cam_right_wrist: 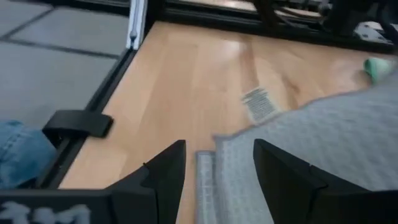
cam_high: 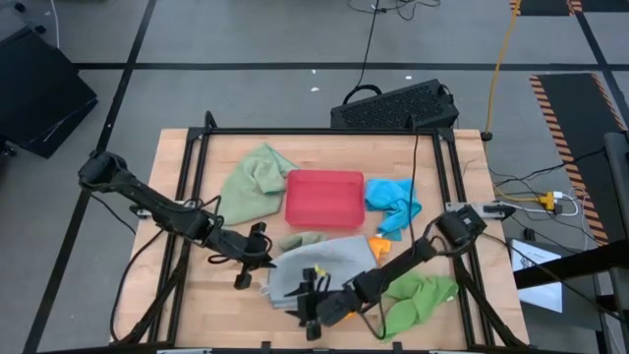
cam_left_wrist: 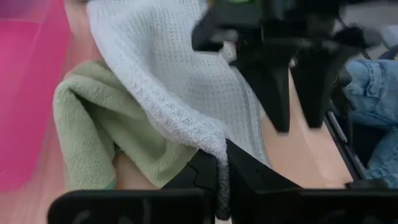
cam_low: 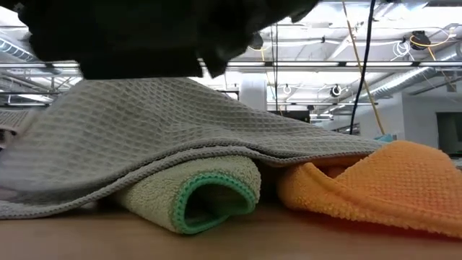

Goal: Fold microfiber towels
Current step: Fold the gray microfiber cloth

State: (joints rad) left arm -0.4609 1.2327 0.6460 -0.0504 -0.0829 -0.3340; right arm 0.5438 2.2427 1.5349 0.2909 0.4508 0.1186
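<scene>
Lying near table's near edge, grey-blue towel (cam_high: 316,265) runs long left-right. Left gripper (cam_high: 257,264) pinching its left edge; right gripper (cam_high: 313,317) spread at near edge. Six towels, one red tray (cam_high: 324,197).

text: none legible | care label on grey towel — print too blurred to read

I see the wooden worktop (cam_high: 197,295) carrying a red tray (cam_high: 324,197) mid-surface, sage green towel (cam_high: 251,182), bright blue towel (cam_high: 393,202), orange towel (cam_high: 380,248), grey towel (cam_high: 329,261), bright green towel (cam_high: 418,295).
</scene>
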